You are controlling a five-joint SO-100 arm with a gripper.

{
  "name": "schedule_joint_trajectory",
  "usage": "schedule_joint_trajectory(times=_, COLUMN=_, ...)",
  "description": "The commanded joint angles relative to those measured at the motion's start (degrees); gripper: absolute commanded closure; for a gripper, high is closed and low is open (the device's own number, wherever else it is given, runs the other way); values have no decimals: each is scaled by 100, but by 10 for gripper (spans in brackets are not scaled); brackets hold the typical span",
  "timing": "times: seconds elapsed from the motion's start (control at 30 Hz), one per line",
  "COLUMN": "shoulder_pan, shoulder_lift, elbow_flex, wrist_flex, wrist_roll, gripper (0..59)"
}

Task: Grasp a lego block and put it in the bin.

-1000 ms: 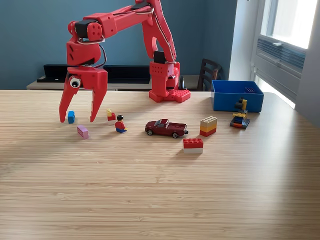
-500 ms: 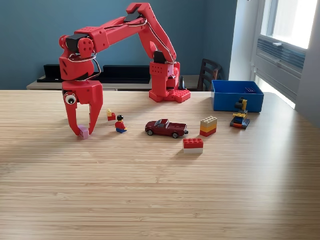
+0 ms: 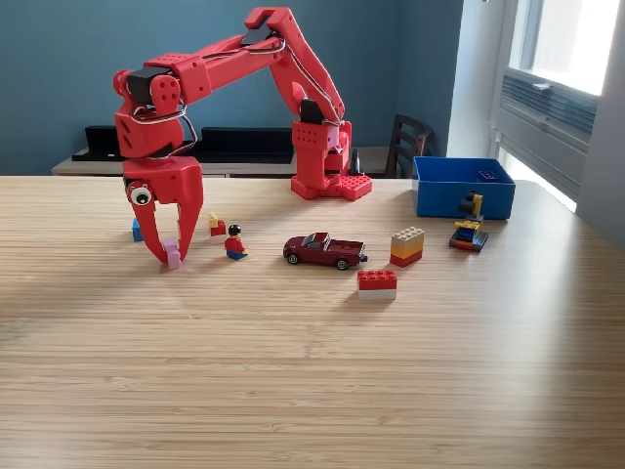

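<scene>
1. The red arm's gripper (image 3: pixel 169 256) points down at the wooden table (image 3: pixel 293 371), on the exterior view's left side.
2. Its jaws are narrowed to a small gap around a pink lego block (image 3: pixel 173 256), which sits between the fingertips at table level (whether the block is lifted cannot be told).
3. A small blue block (image 3: pixel 137 231) lies just behind the gripper, partly hidden by it.
4. The bin (image 3: pixel 464 188), bright blue and open-topped, stands well apart at the exterior view's right, near the table's far edge.
5. Between them lie a minifigure (image 3: pixel 234 243), a dark red toy car (image 3: pixel 325 250), a striped block stack (image 3: pixel 407 246) and a red-and-white brick (image 3: pixel 377 283).
</scene>
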Motion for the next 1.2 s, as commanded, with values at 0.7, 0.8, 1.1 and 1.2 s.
schedule_joint_trajectory(times=0.7, shoulder_pan=-6152, shoulder_lift=4685, elbow_flex=984, wrist_flex=1503, wrist_roll=-1178, gripper=586)
schedule_joint_trajectory(times=0.8, shoulder_pan=-7330, shoulder_lift=4685, elbow_flex=1406, wrist_flex=1503, wrist_roll=-1371, gripper=586)
schedule_joint_trajectory(times=1.1, shoulder_pan=-10151, shoulder_lift=4676, elbow_flex=2355, wrist_flex=1494, wrist_roll=-1600, gripper=586)
schedule_joint_trajectory(times=1.2, shoulder_pan=-10811, shoulder_lift=4676, elbow_flex=2558, wrist_flex=1494, wrist_roll=-1723, gripper=586)
